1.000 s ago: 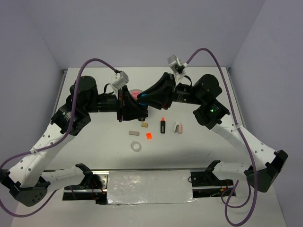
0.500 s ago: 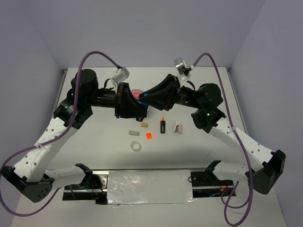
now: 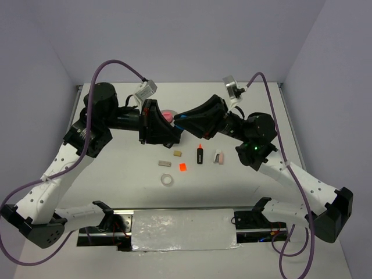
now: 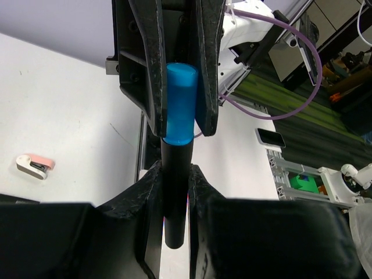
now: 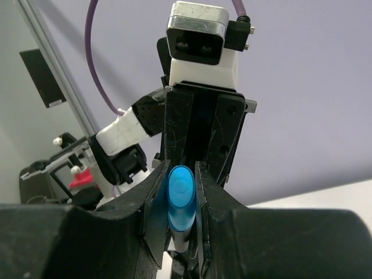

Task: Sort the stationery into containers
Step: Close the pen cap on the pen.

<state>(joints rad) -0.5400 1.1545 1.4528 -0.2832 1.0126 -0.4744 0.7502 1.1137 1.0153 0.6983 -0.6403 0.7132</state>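
Observation:
A black marker with a blue cap [image 3: 177, 118] hangs in the air between both grippers, above the back middle of the table. My left gripper [image 4: 173, 174] is shut on its black body [image 4: 174, 197]. My right gripper [image 5: 182, 174] is shut on its blue cap [image 5: 181, 195], which also shows in the left wrist view [image 4: 180, 104]. On the table lie a tan eraser [image 3: 164, 163], a small tan piece [image 3: 177, 153], an orange square [image 3: 182, 167], an orange-capped marker [image 3: 199, 154], a pink and white stapler [image 3: 218, 157] and a tape ring [image 3: 167, 181]. The white tub is mostly hidden behind the grippers.
Something pink [image 3: 168, 114] shows just behind the left gripper [image 3: 165, 132]. The loose items lie in a cluster in front of the grippers. Purple cables arc over both arms. Walls close the table at the back and sides.
Both arms have shifted: the left elbow moved left and the right wrist swung right. The marker stays held between the two grippers at about the same place.

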